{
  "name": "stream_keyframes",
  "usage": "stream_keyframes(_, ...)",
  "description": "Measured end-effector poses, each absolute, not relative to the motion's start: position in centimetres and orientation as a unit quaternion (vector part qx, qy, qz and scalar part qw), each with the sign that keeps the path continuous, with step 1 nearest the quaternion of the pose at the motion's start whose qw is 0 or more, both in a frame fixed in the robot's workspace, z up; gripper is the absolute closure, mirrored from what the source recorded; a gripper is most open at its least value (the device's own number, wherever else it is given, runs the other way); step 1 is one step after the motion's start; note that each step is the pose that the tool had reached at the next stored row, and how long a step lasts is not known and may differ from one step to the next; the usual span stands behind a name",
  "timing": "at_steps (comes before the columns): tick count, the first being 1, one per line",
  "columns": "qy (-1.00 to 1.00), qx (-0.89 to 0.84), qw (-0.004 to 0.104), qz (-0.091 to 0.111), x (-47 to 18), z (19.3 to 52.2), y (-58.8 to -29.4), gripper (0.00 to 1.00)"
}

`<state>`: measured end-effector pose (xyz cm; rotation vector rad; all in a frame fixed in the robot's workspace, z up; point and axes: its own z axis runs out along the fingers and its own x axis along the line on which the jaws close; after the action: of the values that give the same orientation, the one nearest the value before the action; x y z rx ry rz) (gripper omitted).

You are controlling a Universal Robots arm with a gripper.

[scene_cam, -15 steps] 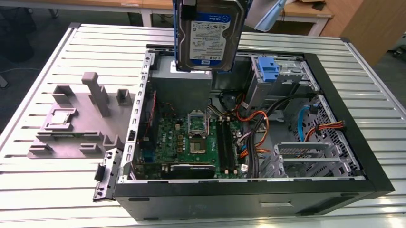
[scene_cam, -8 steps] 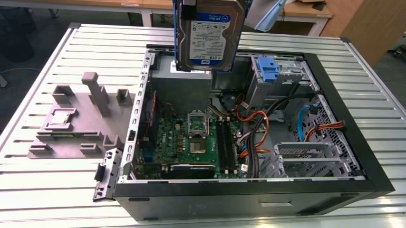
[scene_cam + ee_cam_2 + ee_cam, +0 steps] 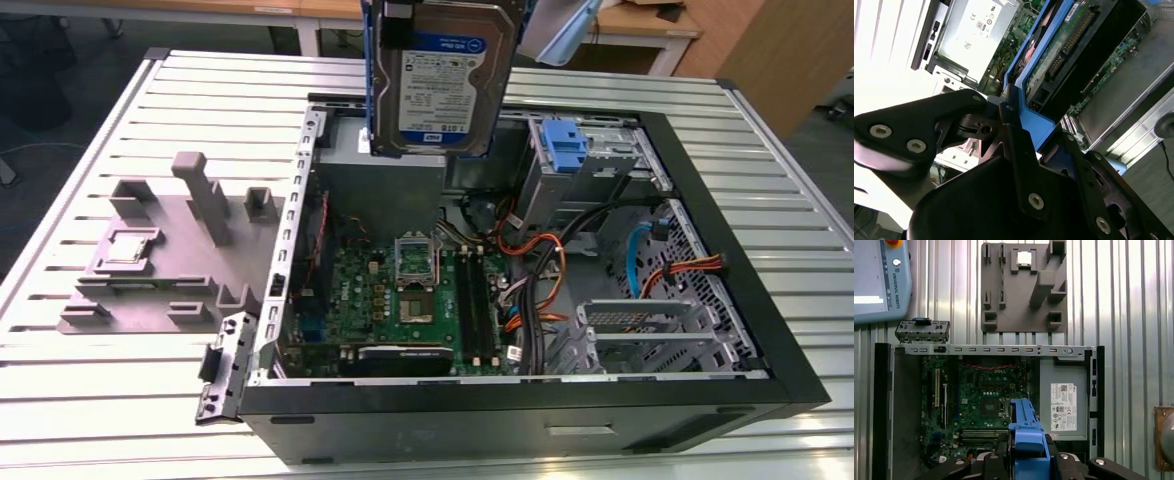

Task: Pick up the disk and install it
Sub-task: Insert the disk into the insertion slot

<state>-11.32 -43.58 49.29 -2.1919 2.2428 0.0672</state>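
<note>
Tool [image 3: 1006,112] grips disk [image 3: 441,85] (aloft, upright) above open computer case [image 3: 507,405].

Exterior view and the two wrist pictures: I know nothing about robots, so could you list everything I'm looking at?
table: one, silvery slatted metal, under everything.
computer case: one, black, open, lying on the table.
motherboard: one, green, on the case floor.
cables: several, orange, blue and black, inside the case.
bracket: one, blue, in a metal bay inside the case.
power-supply box: one, grey with a white label, inside the case.
fixture block: one, grey, on the table at the exterior view's left of the case.
control panel: one, pale grey, outside the case.
disk: one, silver-grey with blue rails, held in the air above the case.
claw: one, black, shut on the disk's blue rail.
</note>
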Motion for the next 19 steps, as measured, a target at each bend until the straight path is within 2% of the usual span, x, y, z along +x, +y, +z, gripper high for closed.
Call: stream_keyframes(19, 0.715, -0.699, 0.002, 0.021, -10.3, 49.3, -44.1, 0.63)
